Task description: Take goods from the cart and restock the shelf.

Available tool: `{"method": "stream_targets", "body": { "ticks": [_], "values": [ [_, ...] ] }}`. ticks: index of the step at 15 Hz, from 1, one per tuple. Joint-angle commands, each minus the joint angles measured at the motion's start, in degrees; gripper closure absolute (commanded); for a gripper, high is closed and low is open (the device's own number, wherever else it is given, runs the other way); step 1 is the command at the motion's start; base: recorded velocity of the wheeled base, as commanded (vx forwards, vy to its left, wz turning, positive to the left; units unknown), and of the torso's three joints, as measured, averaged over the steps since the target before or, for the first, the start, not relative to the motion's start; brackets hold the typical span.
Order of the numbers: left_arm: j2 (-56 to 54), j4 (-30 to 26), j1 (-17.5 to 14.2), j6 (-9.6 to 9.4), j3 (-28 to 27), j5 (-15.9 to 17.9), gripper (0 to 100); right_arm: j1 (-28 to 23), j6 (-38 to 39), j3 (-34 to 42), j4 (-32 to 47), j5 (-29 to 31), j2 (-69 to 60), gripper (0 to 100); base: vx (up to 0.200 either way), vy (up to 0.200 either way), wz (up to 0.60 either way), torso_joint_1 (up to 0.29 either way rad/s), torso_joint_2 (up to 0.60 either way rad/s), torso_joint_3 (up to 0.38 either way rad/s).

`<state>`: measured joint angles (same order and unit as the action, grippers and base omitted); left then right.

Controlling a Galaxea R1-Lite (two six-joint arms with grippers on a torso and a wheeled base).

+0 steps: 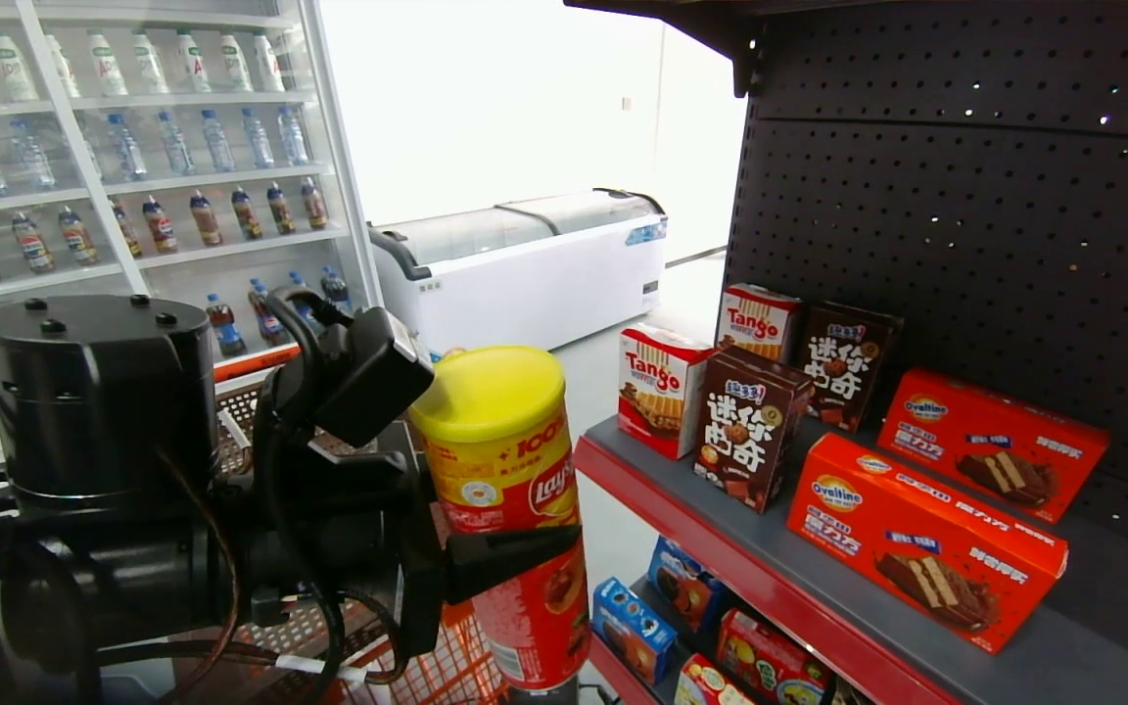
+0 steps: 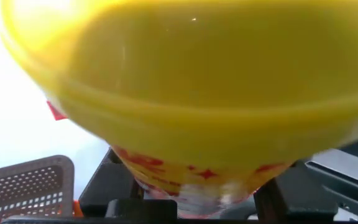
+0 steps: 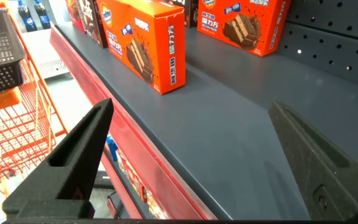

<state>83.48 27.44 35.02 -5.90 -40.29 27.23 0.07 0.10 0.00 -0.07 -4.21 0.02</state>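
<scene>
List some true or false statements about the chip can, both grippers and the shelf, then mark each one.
1. The left gripper is shut on the chip can. True.
2. Two orange boxes stand on the shelf. True.
3. The chip can stands on the shelf. False: it is held in the air beside the shelf.
4. The right gripper holds an orange box. False: it is open and empty.
</scene>
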Motion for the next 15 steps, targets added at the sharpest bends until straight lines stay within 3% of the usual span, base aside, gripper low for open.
{"method": "stream_targets", "body": {
  "ticks": [1, 9, 12, 15],
  "values": [
    [0.19, -0.11, 0.48, -0.08, 0.39, 1.33, 100, 0.01, -0.01, 0.0, -0.01, -0.01, -0.02, 0, 0.0, 0.0, 0.0, 0.0, 0.0, 0.0],
    [0.1, -0.19, 0.22, -0.08, 0.83, 3.88, 100, 0.01, -0.01, 0.0, -0.01, -0.01, -0.02, 0, 0.0, 0.0, 0.0, 0.0, 0.0, 0.0],
    [0.45, -0.11, -0.39, -2.54, 0.65, 5.29, 100, 0.01, -0.01, 0.0, -0.01, -0.01, -0.02, 0, 0.0, 0.0, 0.0, 0.0, 0.0, 0.0],
    [0.54, -0.11, -0.48, -2.54, 0.65, 5.37, 100, 0.01, -0.01, 0.0, -0.01, -0.01, -0.02, 0, 0.0, 0.0, 0.0, 0.0, 0.0, 0.0]
  ]
}}
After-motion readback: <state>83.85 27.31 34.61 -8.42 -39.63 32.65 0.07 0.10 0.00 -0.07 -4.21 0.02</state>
